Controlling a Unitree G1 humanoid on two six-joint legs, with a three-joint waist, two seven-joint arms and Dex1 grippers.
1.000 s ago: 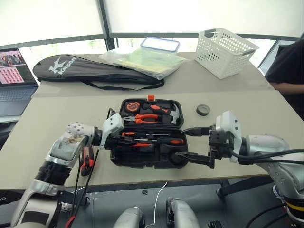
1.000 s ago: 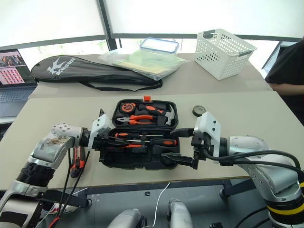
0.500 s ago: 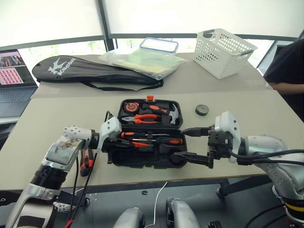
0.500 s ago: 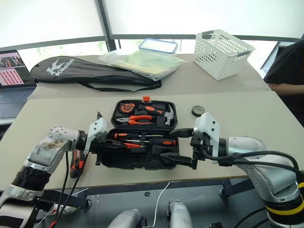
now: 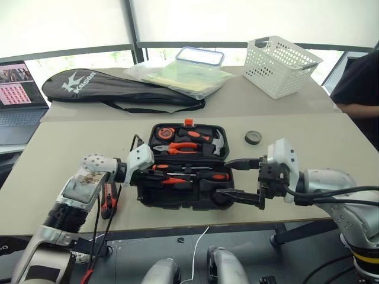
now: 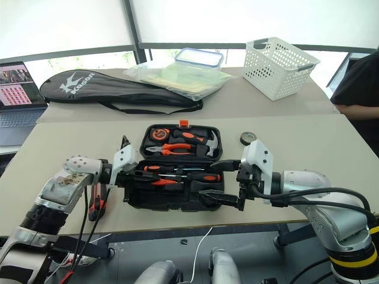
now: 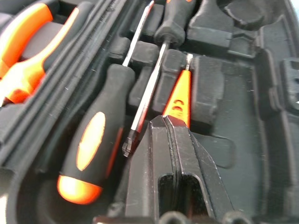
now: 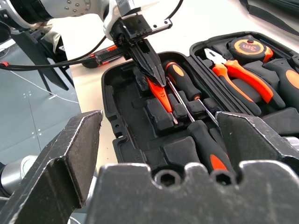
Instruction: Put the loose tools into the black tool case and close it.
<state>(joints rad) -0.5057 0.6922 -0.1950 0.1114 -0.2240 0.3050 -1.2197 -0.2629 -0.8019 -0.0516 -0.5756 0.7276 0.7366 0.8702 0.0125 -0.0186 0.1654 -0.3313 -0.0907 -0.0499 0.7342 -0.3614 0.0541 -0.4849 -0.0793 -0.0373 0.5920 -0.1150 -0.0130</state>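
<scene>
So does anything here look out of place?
Yes: the knife lies on the table beside the open case, partly under the left arm, and the tape roll sits apart on the case's other side.

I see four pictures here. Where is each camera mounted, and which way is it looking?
Left eye and right eye views: on the head, looking forward and down at the open black moulded plastic tool case on the beige table; both arms show.
Left wrist view: on the left wrist, looking along shut fingers at the small orange tester pen in the case.
Right wrist view: on the right wrist, between open fingers, facing the left gripper.
Shared: all show the case.
</scene>
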